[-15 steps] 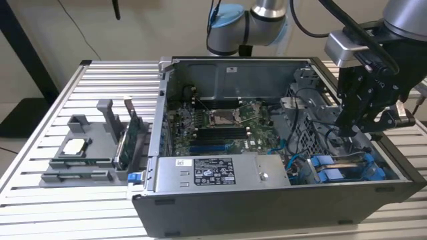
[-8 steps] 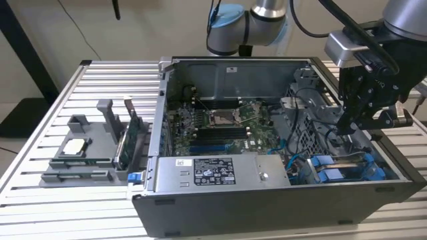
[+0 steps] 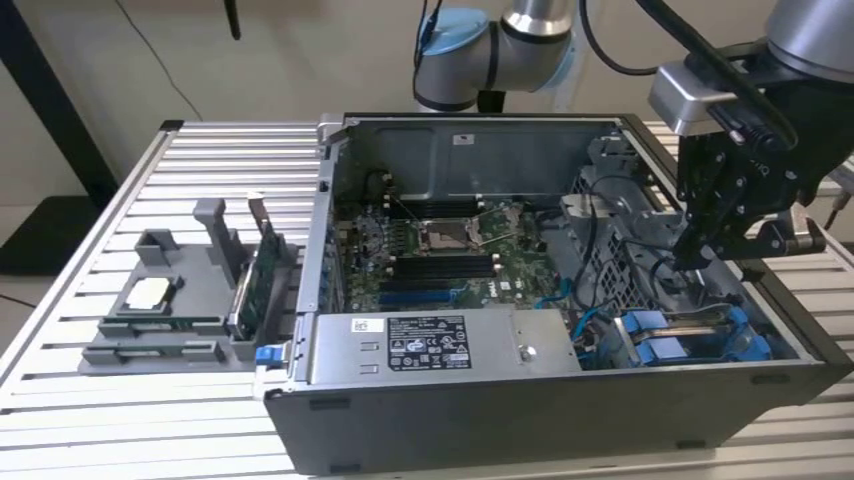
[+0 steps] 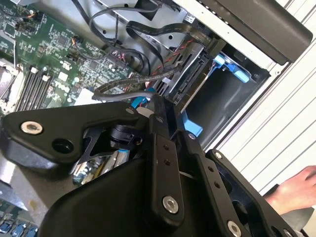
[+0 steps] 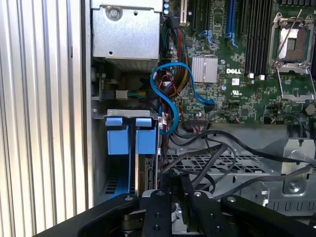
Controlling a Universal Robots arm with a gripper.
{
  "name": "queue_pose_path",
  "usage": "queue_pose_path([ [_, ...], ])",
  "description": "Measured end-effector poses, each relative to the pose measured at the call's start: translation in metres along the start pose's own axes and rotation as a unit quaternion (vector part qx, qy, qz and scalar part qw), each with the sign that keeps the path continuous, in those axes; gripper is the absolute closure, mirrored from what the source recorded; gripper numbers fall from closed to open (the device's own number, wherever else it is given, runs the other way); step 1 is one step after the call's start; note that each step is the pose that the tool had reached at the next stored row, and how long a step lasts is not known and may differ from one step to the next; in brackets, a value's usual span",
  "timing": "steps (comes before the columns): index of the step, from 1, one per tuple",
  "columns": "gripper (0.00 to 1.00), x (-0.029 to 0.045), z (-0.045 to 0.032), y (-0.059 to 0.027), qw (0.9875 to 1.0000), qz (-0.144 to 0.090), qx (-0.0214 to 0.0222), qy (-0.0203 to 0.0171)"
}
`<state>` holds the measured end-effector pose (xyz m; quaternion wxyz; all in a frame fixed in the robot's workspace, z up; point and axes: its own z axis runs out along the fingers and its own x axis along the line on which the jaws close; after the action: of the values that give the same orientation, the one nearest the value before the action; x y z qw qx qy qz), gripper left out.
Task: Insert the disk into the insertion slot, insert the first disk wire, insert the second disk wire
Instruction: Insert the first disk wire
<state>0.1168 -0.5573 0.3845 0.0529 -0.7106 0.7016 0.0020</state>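
One disk (image 3: 651,345), in its blue frame, sits in the drive bay at the near corner of the open computer case (image 3: 534,420), on the exterior view's right. The pincer (image 3: 697,258) hangs just above it among black cables (image 5: 222,153). It is nearly closed. The case stands on the slatted desk (image 3: 147,420).

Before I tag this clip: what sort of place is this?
Probably a robotics lab bench: an open computer case on a slatted metal table, a robot arm above it, a parts fixture beside.
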Motion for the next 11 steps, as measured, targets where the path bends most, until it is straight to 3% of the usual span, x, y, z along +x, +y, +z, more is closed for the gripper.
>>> queue_pose_path([
  [11,0.81,0.0005,0.0055,-0.0011,1.0000,0.000,0.0000,0.0022],
])
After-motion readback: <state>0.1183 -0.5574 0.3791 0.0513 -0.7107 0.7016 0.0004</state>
